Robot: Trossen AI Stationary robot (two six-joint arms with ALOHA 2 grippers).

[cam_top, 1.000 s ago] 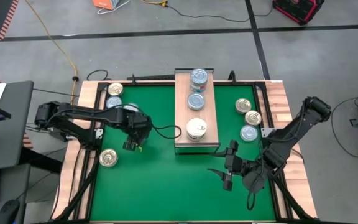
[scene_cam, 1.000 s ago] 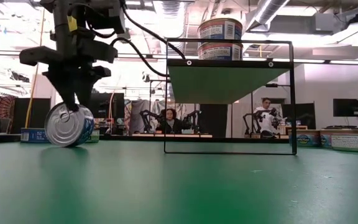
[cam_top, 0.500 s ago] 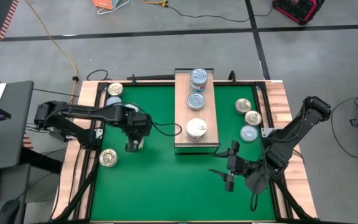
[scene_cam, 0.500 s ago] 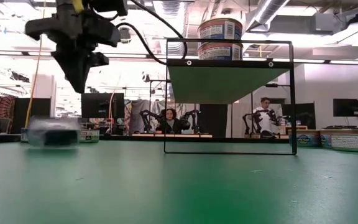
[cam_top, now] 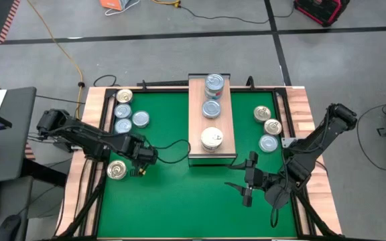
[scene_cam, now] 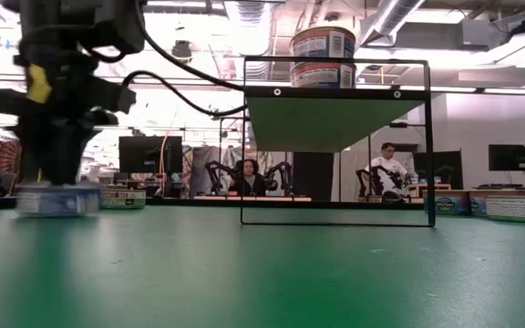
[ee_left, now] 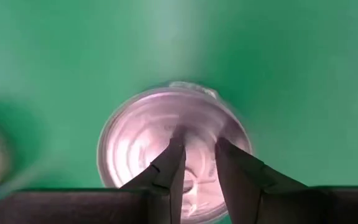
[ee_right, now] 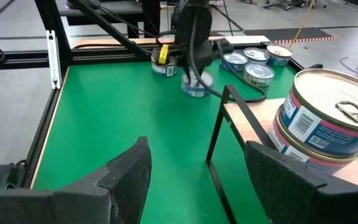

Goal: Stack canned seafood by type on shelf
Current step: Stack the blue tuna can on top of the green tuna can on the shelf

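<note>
Our left gripper hovers over a tin near the mat's left edge, fingers narrowly apart (gripping nothing). Our right gripper waits open beside the shelf.

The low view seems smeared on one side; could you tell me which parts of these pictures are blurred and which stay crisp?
Low view: the left arm and the can under it are motion-smeared, while the shelf is crisp. Left wrist view: the can top and green mat are soft, with pale glare on the lid. High view: sharp throughout.
</note>
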